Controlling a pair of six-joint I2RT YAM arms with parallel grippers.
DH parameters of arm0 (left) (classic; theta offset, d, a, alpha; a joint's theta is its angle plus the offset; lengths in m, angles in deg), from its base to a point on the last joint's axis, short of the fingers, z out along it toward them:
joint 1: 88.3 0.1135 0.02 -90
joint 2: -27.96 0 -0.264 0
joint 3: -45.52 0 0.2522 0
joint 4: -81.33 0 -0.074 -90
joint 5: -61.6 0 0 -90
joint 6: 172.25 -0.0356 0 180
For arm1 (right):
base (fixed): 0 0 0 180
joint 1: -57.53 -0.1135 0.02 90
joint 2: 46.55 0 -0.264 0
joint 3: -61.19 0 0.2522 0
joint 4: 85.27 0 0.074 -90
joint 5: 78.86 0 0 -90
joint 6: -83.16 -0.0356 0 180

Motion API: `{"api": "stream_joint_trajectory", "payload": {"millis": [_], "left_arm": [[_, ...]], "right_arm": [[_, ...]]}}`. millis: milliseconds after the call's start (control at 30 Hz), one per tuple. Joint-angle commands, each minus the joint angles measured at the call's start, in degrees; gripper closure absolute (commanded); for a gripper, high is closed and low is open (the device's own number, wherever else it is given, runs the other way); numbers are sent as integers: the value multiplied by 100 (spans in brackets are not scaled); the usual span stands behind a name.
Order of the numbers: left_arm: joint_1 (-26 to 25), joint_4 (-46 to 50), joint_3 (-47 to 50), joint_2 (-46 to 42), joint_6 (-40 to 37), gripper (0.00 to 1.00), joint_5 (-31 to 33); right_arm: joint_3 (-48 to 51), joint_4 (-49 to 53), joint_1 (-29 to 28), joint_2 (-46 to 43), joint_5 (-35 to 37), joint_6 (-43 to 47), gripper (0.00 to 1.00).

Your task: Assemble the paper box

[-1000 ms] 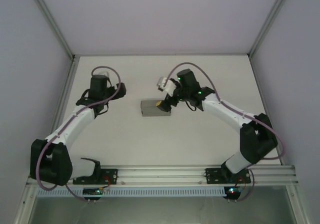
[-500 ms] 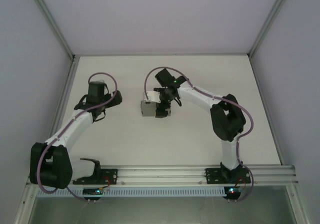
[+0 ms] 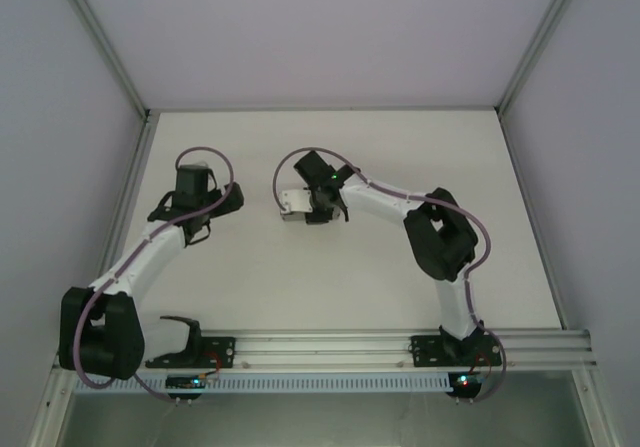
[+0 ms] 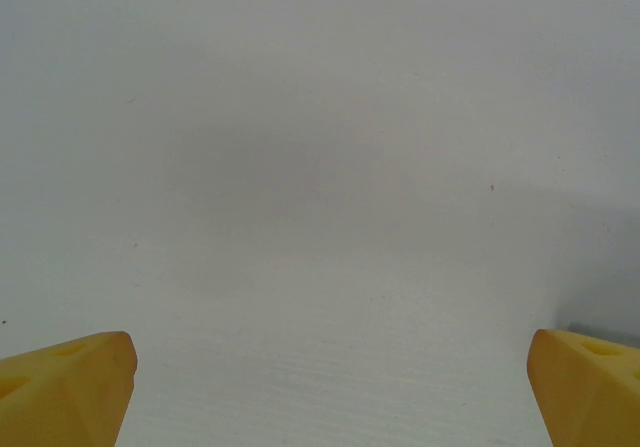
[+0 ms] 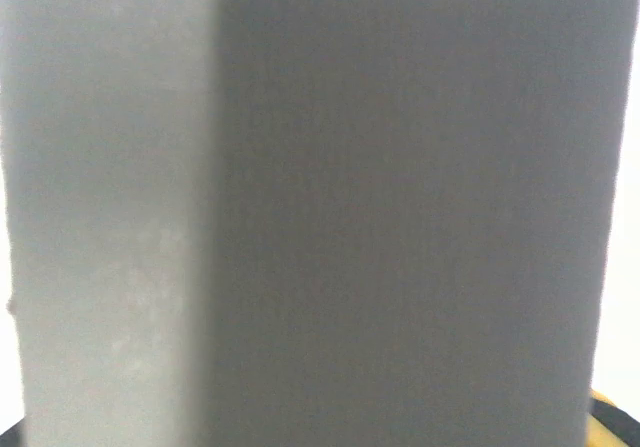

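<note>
The paper box [image 5: 350, 217] is a grey card body that stands right against the right wrist camera, one lit face on the left and a shaded face across the rest. In the top view my right gripper [image 3: 312, 211] hangs over the box at mid table and covers most of it. One yellow fingertip [image 5: 612, 422] peeks out at the box's lower right edge; the box hides how the jaws stand. My left gripper [image 3: 195, 192] hovers left of the box, apart from it. In the left wrist view it [image 4: 330, 387] is open, with bare table between its yellow fingers.
The white table [image 3: 400, 147] is walled by pale panels with metal posts at the left, back and right. An aluminium rail [image 3: 330, 345] carrying both arm bases runs along the near edge. The right arm's elbow [image 3: 440, 237] folds over the table's right half.
My right arm has swung left and folded, bringing its gripper from the box's right side to over the box. The left gripper has drawn back slightly toward the near edge.
</note>
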Motion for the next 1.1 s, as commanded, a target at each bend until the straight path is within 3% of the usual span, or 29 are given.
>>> {"api": "stream_joint_trajectory", "payload": {"millis": [0, 133, 333, 433, 633, 733, 867, 1000, 1067], "left_arm": [[35, 48, 66, -279, 68, 0, 15], [48, 60, 142, -403, 96, 0, 42], [48, 53, 162, -433, 86, 0, -6], [45, 111, 122, -467, 59, 0, -18], [52, -11, 155, -491, -7, 0, 56], [57, -41, 129, -453, -79, 0, 381], [140, -425, 214, -400, -355, 1, 808], [241, -1417, 561, -207, -743, 0, 1384], [296, -1904, 762, -118, -1002, 1, 1673]], "right_arm": [[429, -789, -19, -272, 1165, -81, 55], [932, -1278, -38, -409, 1658, 174, 53], [1348, -770, -147, -708, 1513, 141, 15], [1622, -745, -271, -1020, 1409, 133, 3], [1767, -32, -409, -1825, 587, -669, 2], [2334, -374, -350, -2468, 404, -1478, 2], [3052, -1351, 269, -3305, 1116, -2965, 2], [3514, -1642, 1585, -3952, 1539, -4775, 2], [3983, -2072, 2202, -4260, 1730, -5207, 2]]}}
